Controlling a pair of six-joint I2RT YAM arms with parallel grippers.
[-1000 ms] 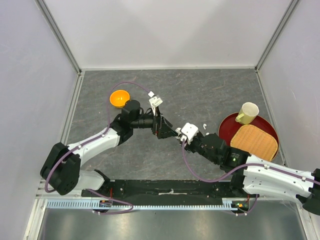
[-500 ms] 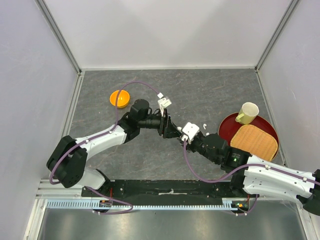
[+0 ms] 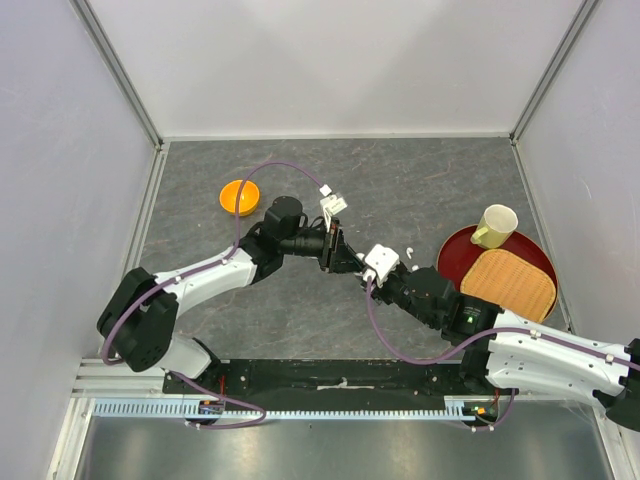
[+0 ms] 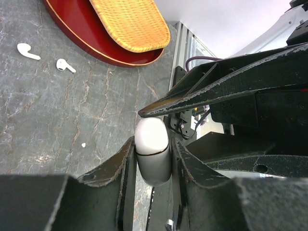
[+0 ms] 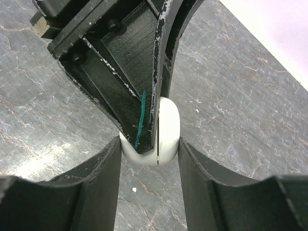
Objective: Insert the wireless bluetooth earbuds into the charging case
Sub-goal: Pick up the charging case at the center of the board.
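At mid-worktop [image 3: 420, 190], somewhat nearer the near edge than the far one, left tool [image 4: 153, 144] and right tool [image 5: 149, 142] tip to tip. Beyond them, wide bare grey stone all the way to the far edge and the far-right corner. Likewise toward the left edge, save for an orange bowl [image 3: 239, 197] well apart, toward the far-left corner. Far less room toward the right edge: a red tray [image 4: 82, 24] there, bearing a woven mat [image 4: 132, 21] and a cream mug [image 3: 495, 226]. Just off the tray's rim, on the stone between tray and tools, two of the wireless bluetooth earbuds [image 4: 28, 51], white, lying flat, near each other but not touching, well apart from the case. By way of markings: a thin dark seam round the charging case [image 4: 152, 156], lid down, and a teal streak [image 5: 139, 120] on the inner face of a left finger. Left tool nearly closed, fingers [image 4: 120, 168] pressed to both flanks of the white rounded case, clamped on it. Right tool clamped on the same case from the opposite side, pads [image 5: 103, 178] snug against it left and right, gap no wider than the case itself. Seen from the right wrist, a scuffed left finger laid straight across the front of the case, hiding about half. Seen from the left wrist, a right finger reaching just over the rounded top. Case on or off the stone: off, held up in the air.
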